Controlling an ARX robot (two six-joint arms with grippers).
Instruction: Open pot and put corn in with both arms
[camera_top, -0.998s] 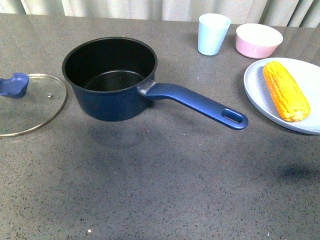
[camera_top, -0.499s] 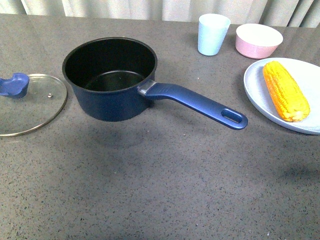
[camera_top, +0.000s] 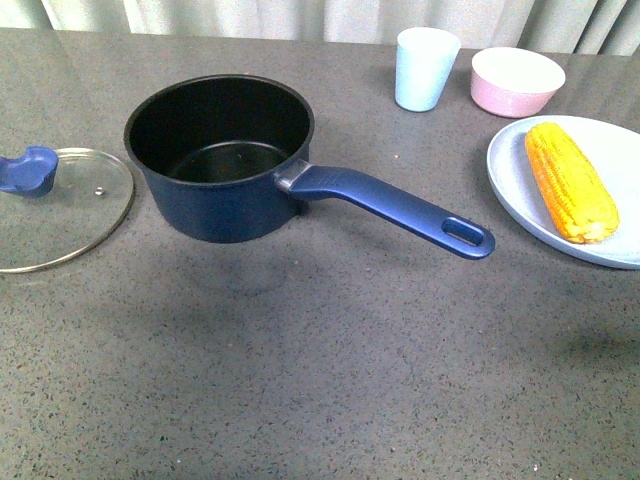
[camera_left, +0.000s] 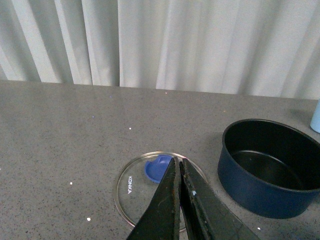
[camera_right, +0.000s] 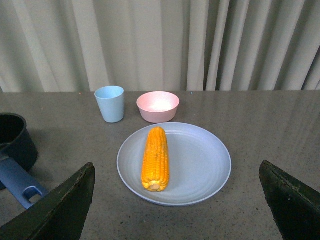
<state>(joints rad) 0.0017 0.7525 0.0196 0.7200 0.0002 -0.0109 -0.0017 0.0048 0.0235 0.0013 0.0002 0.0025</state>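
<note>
Front view: the pot (camera_top: 220, 195), dark navy with a black inside, stands uncovered near the middle of the grey desk (camera_top: 300, 380), its long blue handle with an oval hole pointing right. The glass lid (camera_top: 70, 220) lies flat just left of it. The corn (camera_top: 570, 180), a yellow-orange tapered cob, rests on a pale blue plate (camera_top: 510, 170) at the right. The left fingers (camera_left: 170, 200) are pressed together, empty, short of the lid. The right fingers (camera_right: 70, 205) are spread wide, short of the plate's near side.
</note>
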